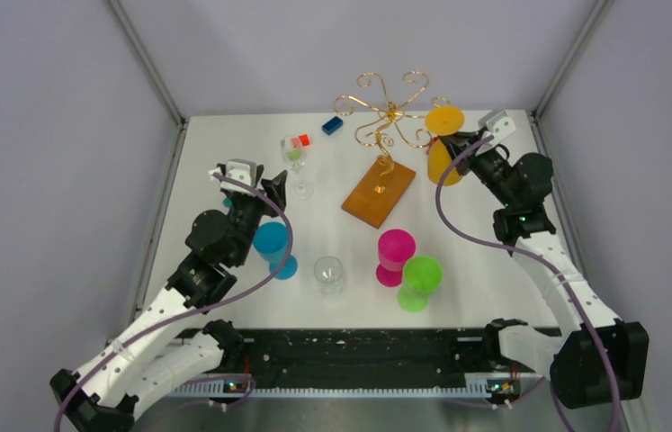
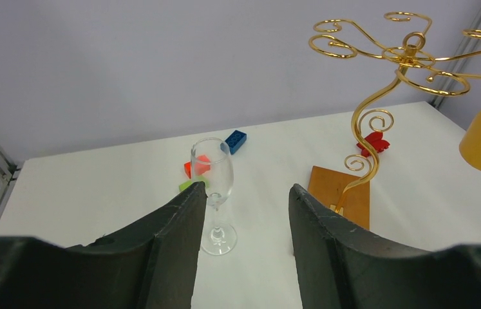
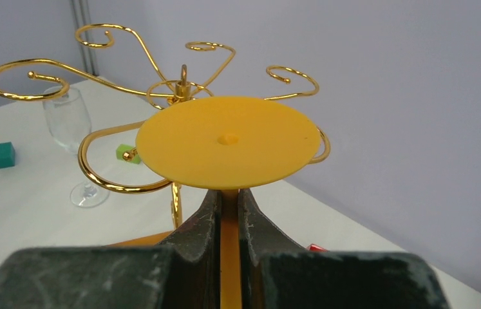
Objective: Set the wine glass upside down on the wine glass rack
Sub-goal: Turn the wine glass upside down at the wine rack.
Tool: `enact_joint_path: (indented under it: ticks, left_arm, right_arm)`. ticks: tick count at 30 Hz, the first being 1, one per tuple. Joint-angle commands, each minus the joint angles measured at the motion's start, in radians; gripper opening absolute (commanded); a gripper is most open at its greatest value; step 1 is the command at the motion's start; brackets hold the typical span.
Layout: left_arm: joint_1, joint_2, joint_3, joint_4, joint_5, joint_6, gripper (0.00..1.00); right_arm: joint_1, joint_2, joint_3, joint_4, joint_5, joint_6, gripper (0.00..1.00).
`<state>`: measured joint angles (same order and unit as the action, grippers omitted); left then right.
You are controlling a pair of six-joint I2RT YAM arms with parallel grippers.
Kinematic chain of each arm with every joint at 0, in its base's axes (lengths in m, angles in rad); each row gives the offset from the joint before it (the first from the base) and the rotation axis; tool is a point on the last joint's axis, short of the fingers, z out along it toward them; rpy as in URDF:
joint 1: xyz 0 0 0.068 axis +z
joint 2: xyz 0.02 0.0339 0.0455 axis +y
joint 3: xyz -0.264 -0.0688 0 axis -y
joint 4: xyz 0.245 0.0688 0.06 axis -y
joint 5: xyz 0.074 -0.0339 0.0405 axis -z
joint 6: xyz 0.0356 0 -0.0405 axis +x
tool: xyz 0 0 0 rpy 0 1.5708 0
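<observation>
- Left gripper (image 2: 247,193): jaws spread, gripping nothing. A clear glass (image 2: 212,174) stands upright just beyond them.
- Right gripper (image 3: 228,196): pinched tight on the stem of the yellow wine glass (image 3: 228,138), foot up. From the wrist you can't see the bowl, because the fingers hide it.
- Wine glass rack (image 1: 379,192): mid-table, toward the far edge. The glass's foot is by its right-hand curls, and you can't tell whether they touch.

yellow wine glass (image 1: 444,120) inverted, beside rack (image 1: 379,191)
</observation>
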<state>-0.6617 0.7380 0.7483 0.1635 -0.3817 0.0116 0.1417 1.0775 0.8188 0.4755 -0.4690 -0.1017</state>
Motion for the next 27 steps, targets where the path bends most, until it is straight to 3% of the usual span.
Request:
enact_joint_path:
  ticks: [1,27]
  left_arm:
    - [0.007,0.005,0.028,0.033,0.007,-0.007,0.56]
    - [0.014,0.002,0.021,0.037,0.003,-0.008,0.57]
  right_arm:
    - [-0.002,0.038,0.011,0.084,-0.054,0.009,0.00]
    - [-0.002,0.209,0.034,0.286,-0.229,0.128,0.00]
